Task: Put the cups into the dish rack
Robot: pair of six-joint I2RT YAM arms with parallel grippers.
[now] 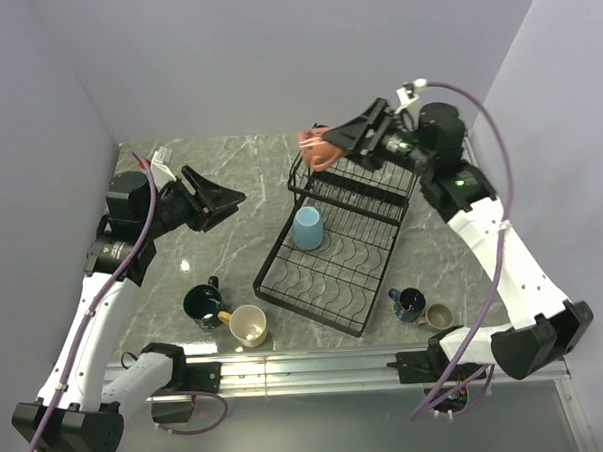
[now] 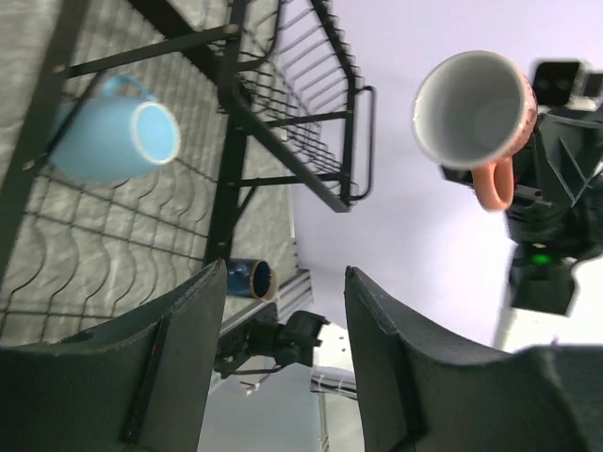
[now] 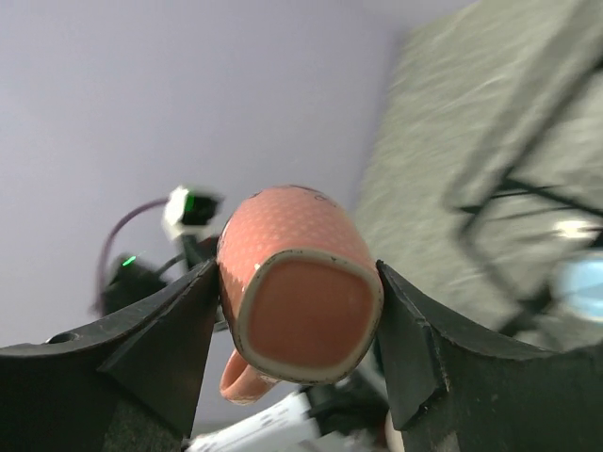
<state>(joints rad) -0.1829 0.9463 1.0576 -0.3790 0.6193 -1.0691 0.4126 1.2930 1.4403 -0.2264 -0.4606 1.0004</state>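
The right pincer is seen closed on the salmon pink mug, which is clamped by its sides between the two fingers, with its base turned toward the wrist camera and its handle hanging below; the mug is held in the air over the far corner of the raised section of the dish rack. The left pincer is spread apart with nothing between its fingers, and it is held above the table to the left of the rack, pointed toward it. The light blue mug is found in the rack's flat tray. The dark teal-green mug and yellow-cream mug are placed together left of the rack, the navy blue mug and beige-grey mug right of it
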